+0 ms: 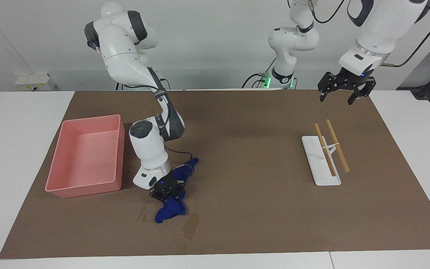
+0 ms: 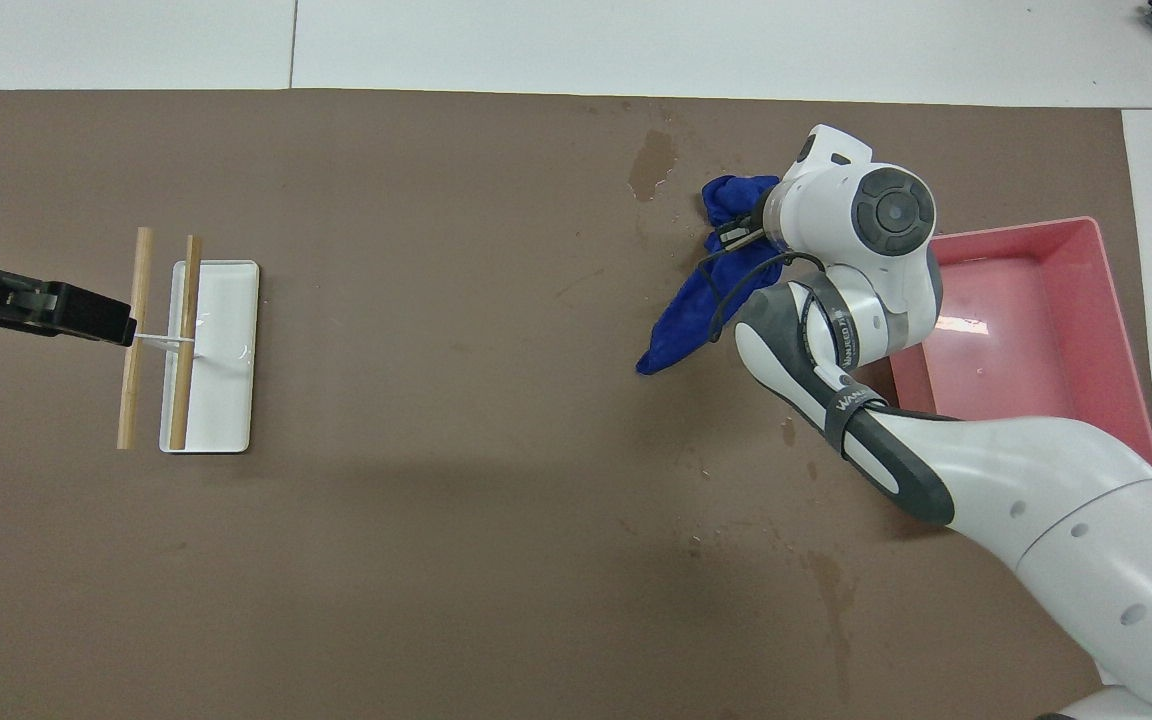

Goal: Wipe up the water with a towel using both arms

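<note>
At upper right of the frame, the right end effector [image 2: 744, 232] grips the blue towel [image 2: 701, 295] beside the dark water [image 2: 652, 164] patch. A pink bin [image 2: 1116, 350] sits at right; a white tray [image 2: 226, 400] with sticks [image 2: 134, 330] lies at left.

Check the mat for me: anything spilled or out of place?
Yes: water is spilled on the mat's edge farthest from the robots, a dark patch with droplets. The right gripper holds the towel on the droplets, beside the patch.

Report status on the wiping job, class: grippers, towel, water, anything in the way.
Right gripper shut on towel, pressing it at the water. Left gripper open, waiting above the mat. Pink bin beside the wiping arm; nothing blocking.
</note>
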Controlling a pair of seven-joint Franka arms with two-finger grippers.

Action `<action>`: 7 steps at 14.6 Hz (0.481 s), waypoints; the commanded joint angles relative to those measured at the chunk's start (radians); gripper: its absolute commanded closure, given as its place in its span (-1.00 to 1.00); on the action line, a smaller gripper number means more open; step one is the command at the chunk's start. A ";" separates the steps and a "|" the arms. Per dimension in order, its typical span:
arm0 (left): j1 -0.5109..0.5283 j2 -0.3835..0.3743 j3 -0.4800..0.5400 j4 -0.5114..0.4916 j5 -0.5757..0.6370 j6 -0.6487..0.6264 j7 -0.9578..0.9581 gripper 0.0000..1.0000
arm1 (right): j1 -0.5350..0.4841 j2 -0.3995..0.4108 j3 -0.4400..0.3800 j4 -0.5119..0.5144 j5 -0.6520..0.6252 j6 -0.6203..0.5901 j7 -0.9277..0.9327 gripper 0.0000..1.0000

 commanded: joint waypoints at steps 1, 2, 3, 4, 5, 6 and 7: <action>-0.015 -0.033 0.015 -0.033 -0.007 -0.003 0.011 -1.00 | 0.048 0.034 0.011 0.027 0.205 0.013 0.093 1.00; -0.015 -0.030 0.015 -0.024 -0.006 -0.016 0.009 -1.00 | 0.051 0.031 0.011 0.025 0.245 -0.003 0.105 1.00; -0.008 -0.018 0.013 -0.001 -0.007 -0.020 0.009 -1.00 | 0.050 0.029 0.011 0.019 0.249 -0.040 0.110 1.00; -0.003 -0.005 0.013 0.037 -0.007 -0.032 0.009 -1.00 | 0.045 0.020 0.008 0.021 0.246 -0.122 0.110 1.00; -0.006 0.001 0.013 0.048 -0.003 -0.052 0.009 -1.00 | 0.044 0.006 0.004 0.021 0.237 -0.217 0.112 1.00; -0.008 0.001 0.013 0.045 -0.003 -0.050 0.009 -1.00 | 0.044 -0.009 -0.001 0.018 0.229 -0.293 0.109 1.00; -0.008 0.001 0.013 0.045 -0.006 -0.046 0.009 -1.00 | 0.036 -0.025 -0.001 0.010 0.197 -0.353 0.104 1.00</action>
